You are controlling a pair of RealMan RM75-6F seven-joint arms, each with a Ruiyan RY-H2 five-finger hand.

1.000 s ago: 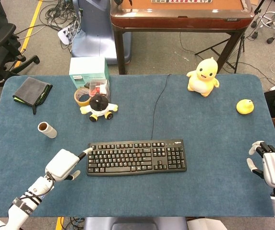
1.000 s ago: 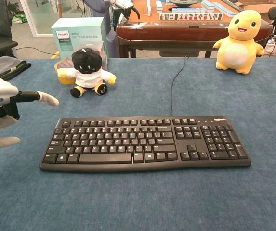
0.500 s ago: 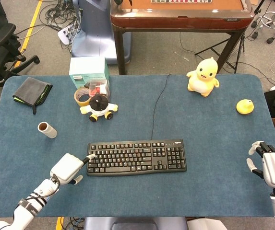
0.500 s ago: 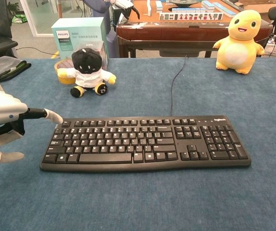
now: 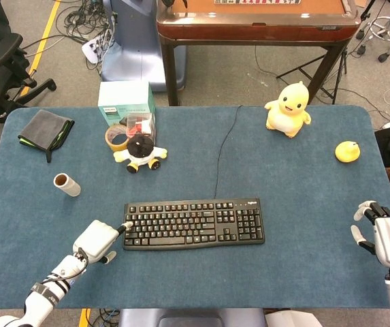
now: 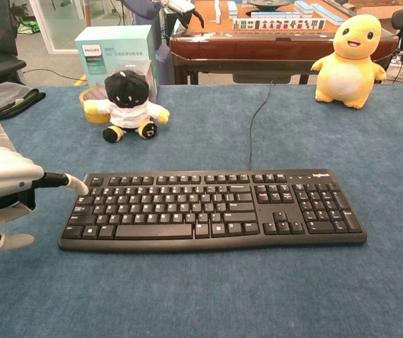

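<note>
Blue felt covers the table (image 5: 297,197), and going from its left edge the first thing is a folded grey cloth (image 5: 43,129) at the far corner, with a small roll (image 5: 66,184) standing upright nearer the front. Below the roll, the left hand (image 5: 96,240) sits low at the keyboard's left end. It holds nothing; one finger (image 6: 66,182) is stretched out straight, its tip at the upper left corner of the keys, and whether it actually presses a key cannot be told. Another finger sticks out below it, apart from the palm, as the chest view shows.

Further back stand a pale green box (image 5: 126,101), a ring of tape (image 5: 116,138) just in front of it, and a small doll with a black head (image 5: 139,152) touching the tape.

At the middle of the table, near the front edge, lies the black keyboard (image 5: 193,223), flat and square to the robot, its cable (image 5: 222,150) running away to the far edge.

To the right of the cable a yellow plush duck (image 5: 288,109) sits upright at the back, and a small yellow toy (image 5: 347,151) rests well apart from it toward the right edge. Last, at the right front corner, the right hand (image 5: 382,237) hovers empty with its fingers spread, far from the keyboard.
</note>
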